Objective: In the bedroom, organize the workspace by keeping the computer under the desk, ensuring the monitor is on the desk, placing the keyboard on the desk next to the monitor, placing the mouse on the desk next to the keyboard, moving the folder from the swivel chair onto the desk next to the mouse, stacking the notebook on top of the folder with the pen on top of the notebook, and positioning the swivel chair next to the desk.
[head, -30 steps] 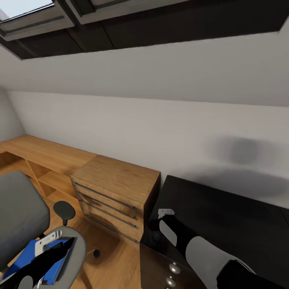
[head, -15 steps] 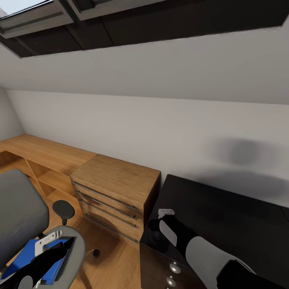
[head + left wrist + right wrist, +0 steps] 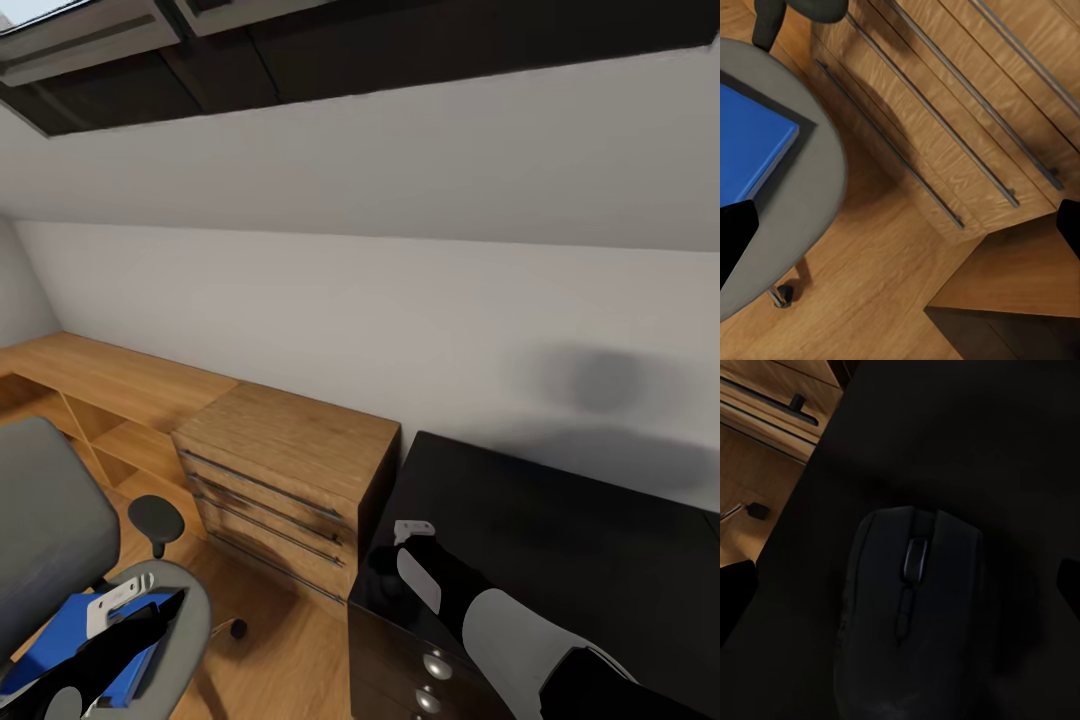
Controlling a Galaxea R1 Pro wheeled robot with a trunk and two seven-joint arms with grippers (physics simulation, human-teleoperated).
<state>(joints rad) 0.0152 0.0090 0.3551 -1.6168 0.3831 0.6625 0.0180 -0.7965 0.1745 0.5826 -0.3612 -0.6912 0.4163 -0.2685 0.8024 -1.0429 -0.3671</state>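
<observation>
Dark counter (image 3: pixel 560 540) is carrying the mouse (image 3: pixel 911 622); right end effector (image 3: pixel 907 585) is hovering spread wide above it, maybe letting go.

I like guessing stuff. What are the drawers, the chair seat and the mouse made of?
The drawers look like varnished wood: the grain shows, with thin, probably metal, handle bars. The chair seat looks like matte grey fabric or plastic; I can't tell which. The mouse looks like dull black plastic with a scroll wheel.

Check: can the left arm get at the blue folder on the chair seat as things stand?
Probably yes. The left gripper hangs off to one side of the blue folder, which lies flat and uncovered on the swivel chair's seat. Its fingertips are spread wide in the wrist view, nothing between them and the folder.
</observation>
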